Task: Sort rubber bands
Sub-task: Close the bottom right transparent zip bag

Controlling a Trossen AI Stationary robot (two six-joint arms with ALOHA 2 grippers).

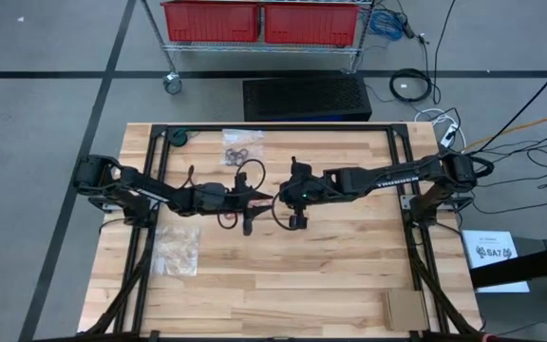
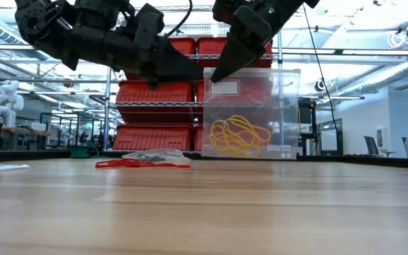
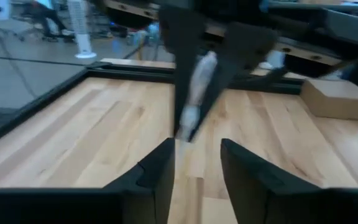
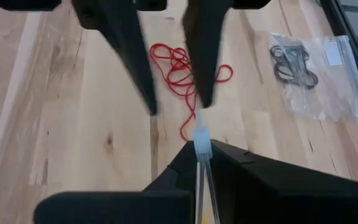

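Observation:
A clear bag with yellow rubber bands inside hangs above the table's middle. My right gripper is shut on it. My left gripper stands open just left of it, fingertips facing the right gripper's and touching nothing. A loose tangle of red rubber bands lies on the wood below both grippers. A clear bag of black rubber bands lies flat near the far edge. Another bag of tan rubber bands lies flat at the near left. My right gripper pinches the clear bag's top edge at its upper corner between its two shut fingers. The fingers slant down from the table's right. The bag hangs upright below them, its yellow bands gathered low inside; whether its bottom touches the table I cannot tell.
A small cardboard box sits at the near right corner. A black frame runs around the table top. Bare wood lies across the near half and right half.

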